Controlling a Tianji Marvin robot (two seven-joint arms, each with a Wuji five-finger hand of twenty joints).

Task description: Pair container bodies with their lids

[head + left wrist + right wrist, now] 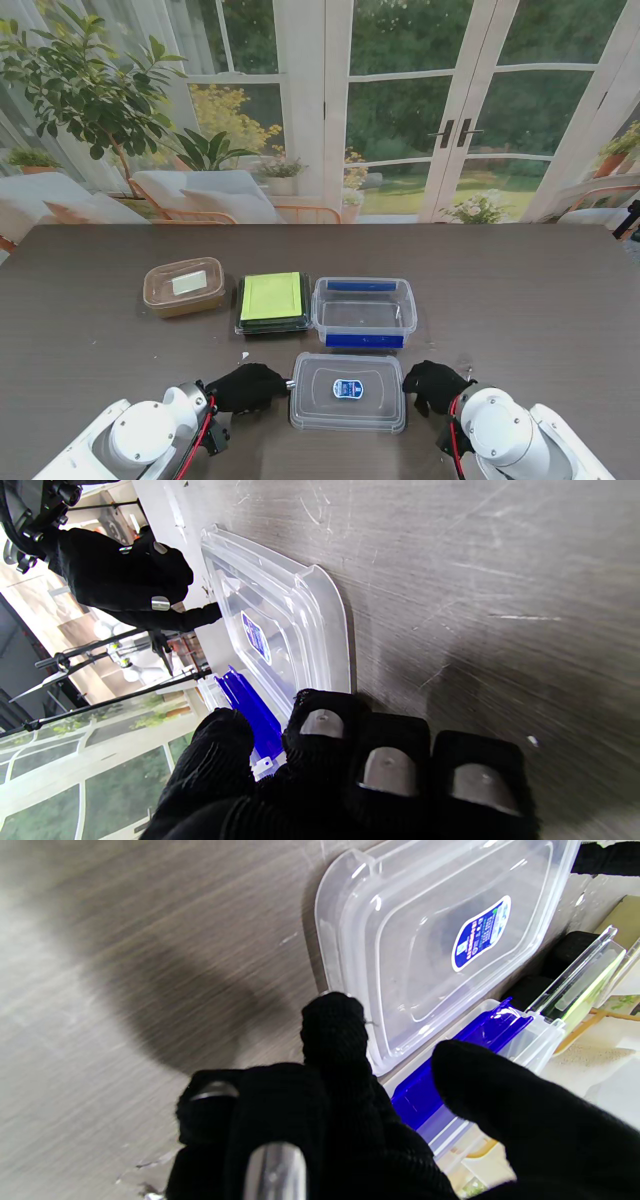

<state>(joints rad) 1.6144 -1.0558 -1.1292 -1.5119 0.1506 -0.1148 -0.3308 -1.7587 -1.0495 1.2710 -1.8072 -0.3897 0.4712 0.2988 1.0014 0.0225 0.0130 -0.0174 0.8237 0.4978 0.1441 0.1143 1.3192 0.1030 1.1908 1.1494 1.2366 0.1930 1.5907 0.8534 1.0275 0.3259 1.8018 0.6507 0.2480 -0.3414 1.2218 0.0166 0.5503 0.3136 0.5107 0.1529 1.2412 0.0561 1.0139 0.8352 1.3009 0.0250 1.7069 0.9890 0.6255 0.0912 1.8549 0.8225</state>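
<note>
On the table (pixel 520 290), three containers, one clear lid (pixel 347 391) touched by both part-curled hands, both gripping it.

Three containers (pixel 363 311), one loose clear lid (pixel 348 391), two hands (pixel 247 386).

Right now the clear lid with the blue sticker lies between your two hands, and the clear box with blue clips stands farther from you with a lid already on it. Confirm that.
Not quite. The clear box with blue clips is open, with no lid on it, as the stand view shows. The rest holds: the clear lid lies between the left hand and the right hand, and the box stands farther from me.
</note>
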